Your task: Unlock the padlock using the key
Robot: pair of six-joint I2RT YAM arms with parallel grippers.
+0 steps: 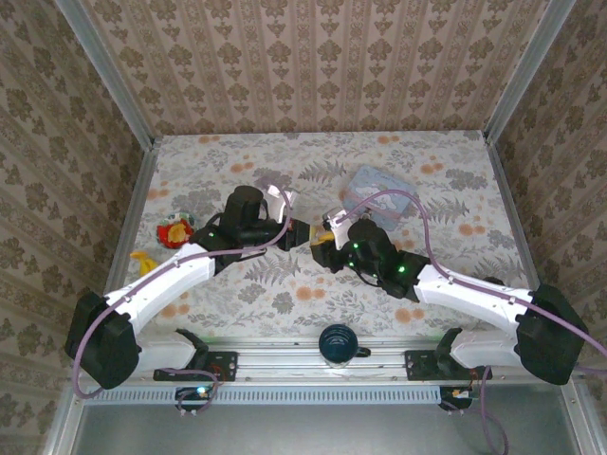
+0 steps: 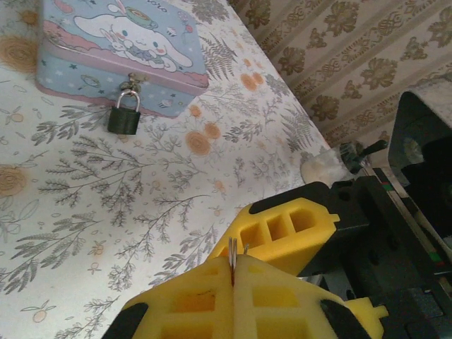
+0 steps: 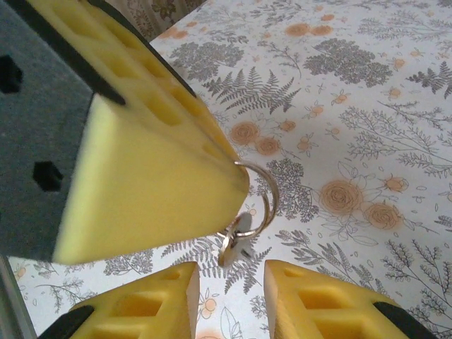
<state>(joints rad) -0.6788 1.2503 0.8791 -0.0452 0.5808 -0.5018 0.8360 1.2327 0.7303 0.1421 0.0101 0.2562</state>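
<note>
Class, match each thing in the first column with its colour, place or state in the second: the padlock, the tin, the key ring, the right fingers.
Column 1
1. padlock
2. tin
3. key ring
4. right fingers

Column 2
A. pale blue, cartoon print on the lid
B. apart, close to the dangling key
C. pinched at the tip of the left fingers
D. dark, hanging at the tin's front

Pairs: 1-D, 2-A, 3-C, 4-B
</note>
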